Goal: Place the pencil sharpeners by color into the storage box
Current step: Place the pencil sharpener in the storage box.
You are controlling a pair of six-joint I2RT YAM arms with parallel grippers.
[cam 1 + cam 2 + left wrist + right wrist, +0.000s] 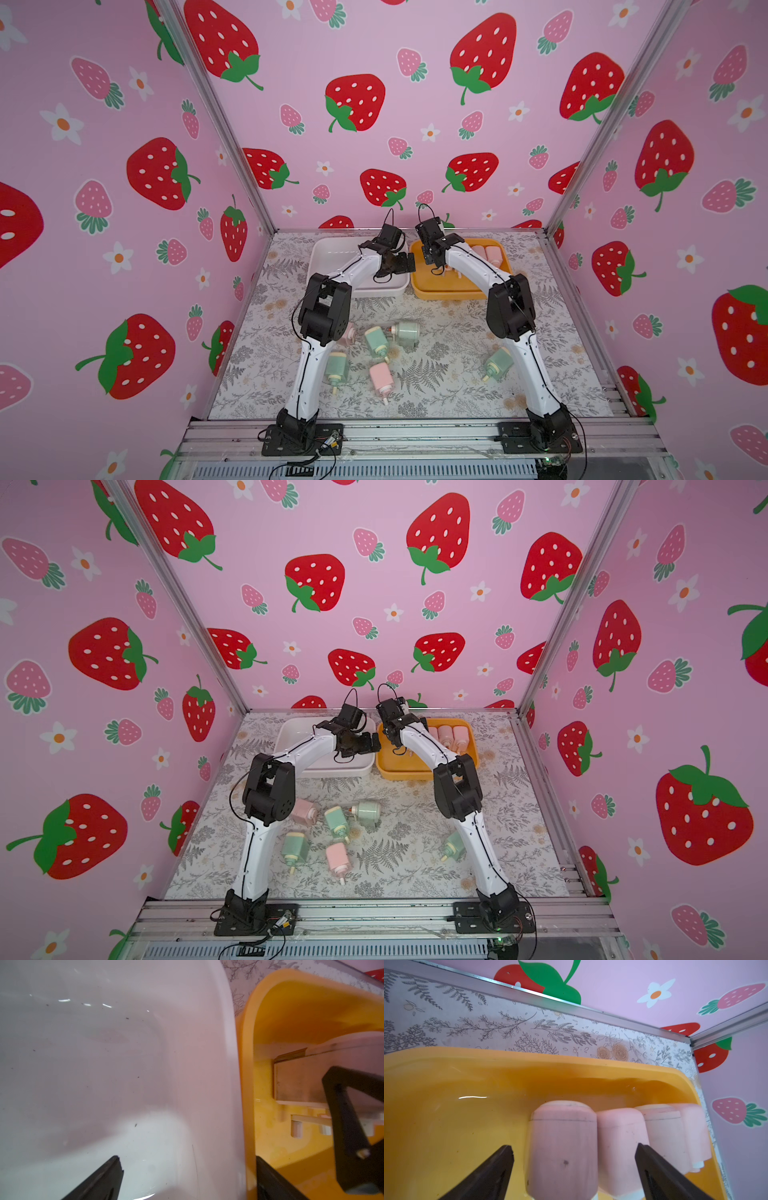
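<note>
My right gripper [573, 1146] hangs spread wide over the yellow box [446, 1068]. One pink sharpener [562, 1126] lies free between the fingers, with three more sharpeners [447, 734] at its 3 o'clock. My left gripper [187, 1158], also apart and empty, sits at 9 o'clock.

Was closed in on three sides by pink panel walls [291, 50] printed with big red strawberries, smaller pink ones and white flowers. Was framed at the back corners by slanting silver aluminium posts [220, 120]. Was floored with a pale sheet [436, 374] drawn with grey ferns and tan roses. Ended nearest the camera in ribbed aluminium rails [415, 432]. Was lit softly and evenly.
</note>
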